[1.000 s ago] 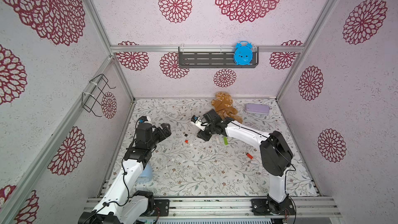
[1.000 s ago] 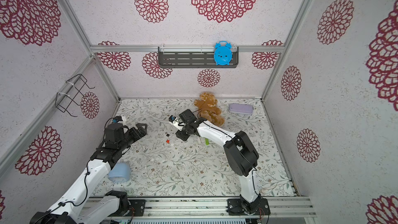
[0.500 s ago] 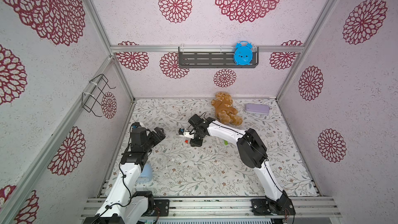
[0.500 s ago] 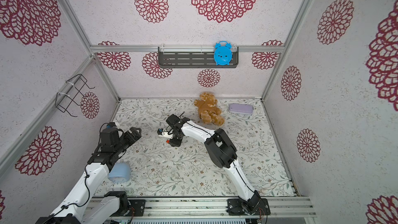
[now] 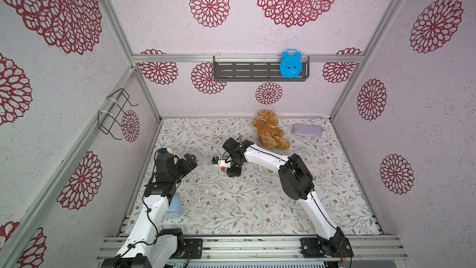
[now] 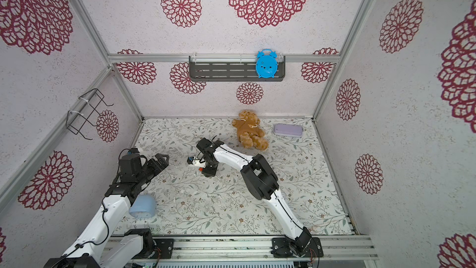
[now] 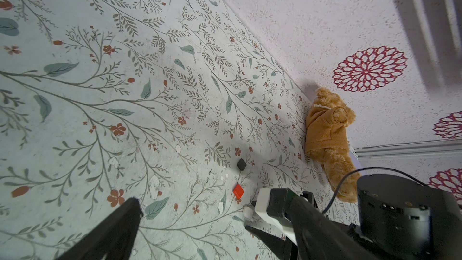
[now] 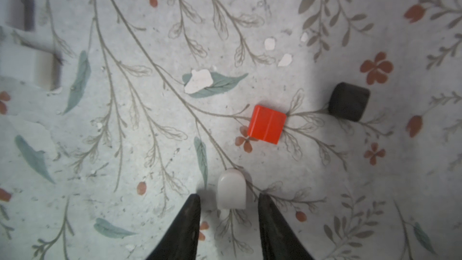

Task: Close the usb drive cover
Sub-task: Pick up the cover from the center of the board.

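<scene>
Both top views bright, even, sharp; frame rails splay outward. Right wrist view soft; shadow dims the desk.

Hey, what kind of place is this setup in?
Probably a robot test booth dressed as a room: patterned walls in metal framing, a mounting rail at the front, a teddy bear prop.

Three small caps by my count: one white cap, one red cap, one black cap. One teddy bear, one purple case, one blue clock.
</scene>
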`<state>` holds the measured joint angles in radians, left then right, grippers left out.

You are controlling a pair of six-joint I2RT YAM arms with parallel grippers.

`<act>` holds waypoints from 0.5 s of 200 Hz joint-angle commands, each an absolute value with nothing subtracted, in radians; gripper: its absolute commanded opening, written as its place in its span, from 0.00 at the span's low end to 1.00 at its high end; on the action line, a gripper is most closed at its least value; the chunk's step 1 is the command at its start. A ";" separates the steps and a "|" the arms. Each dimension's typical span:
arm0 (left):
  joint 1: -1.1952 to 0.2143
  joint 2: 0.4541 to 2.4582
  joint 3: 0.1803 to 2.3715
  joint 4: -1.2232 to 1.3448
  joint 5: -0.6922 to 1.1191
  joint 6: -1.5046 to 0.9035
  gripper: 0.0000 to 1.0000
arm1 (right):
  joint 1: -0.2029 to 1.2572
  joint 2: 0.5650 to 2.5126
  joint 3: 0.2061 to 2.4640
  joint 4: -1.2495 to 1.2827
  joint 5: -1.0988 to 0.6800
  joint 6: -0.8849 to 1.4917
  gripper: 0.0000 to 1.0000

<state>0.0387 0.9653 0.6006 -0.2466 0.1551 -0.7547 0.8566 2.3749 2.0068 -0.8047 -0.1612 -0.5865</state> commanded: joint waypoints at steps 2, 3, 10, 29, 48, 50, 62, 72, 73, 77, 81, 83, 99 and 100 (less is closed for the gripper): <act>0.053 0.959 0.586 -0.231 0.170 -0.756 0.97 | 0.863 2.393 2.029 -0.845 -0.162 -0.609 0.40; 0.053 0.959 0.586 -0.230 0.170 -0.755 0.97 | 0.863 2.393 2.029 -0.845 -0.161 -0.609 0.40; 0.053 0.960 0.586 -0.230 0.170 -0.756 0.97 | 0.862 2.398 2.031 -0.848 -0.155 -0.609 0.39; 0.057 0.963 0.588 -0.230 0.175 -0.754 0.97 | 0.863 2.409 2.040 -0.859 -0.149 -0.608 0.39; 0.059 0.966 0.588 -0.231 0.176 -0.751 0.97 | 0.864 2.417 2.046 -0.863 -0.156 -0.608 0.38; 0.059 0.966 0.588 -0.230 0.177 -0.752 0.97 | 0.863 2.419 2.046 -0.862 -0.157 -0.607 0.38; 0.061 0.966 0.586 -0.231 0.178 -0.752 0.97 | 0.863 2.426 2.051 -0.870 -0.161 -0.609 0.37; 0.062 0.967 0.586 -0.229 0.180 -0.752 0.97 | 0.863 2.431 2.055 -0.873 -0.154 -0.608 0.36; 0.062 0.968 0.586 -0.229 0.180 -0.752 0.97 | 0.863 2.431 2.055 -0.874 -0.154 -0.608 0.36; 0.063 0.968 0.585 -0.228 0.182 -0.752 0.97 | 0.863 2.431 2.057 -0.877 -0.153 -0.608 0.36; 0.063 0.969 0.584 -0.227 0.181 -0.751 0.97 | 0.864 2.433 2.057 -0.878 -0.153 -0.607 0.36; 0.063 0.969 0.584 -0.228 0.181 -0.752 0.97 | 0.864 2.433 2.056 -0.879 -0.155 -0.609 0.36; 0.064 0.972 0.584 -0.225 0.185 -0.753 0.97 | 0.864 2.433 2.055 -0.878 -0.144 -0.605 0.34; 0.064 0.972 0.584 -0.224 0.184 -0.753 0.97 | 0.865 2.433 2.055 -0.878 -0.144 -0.605 0.34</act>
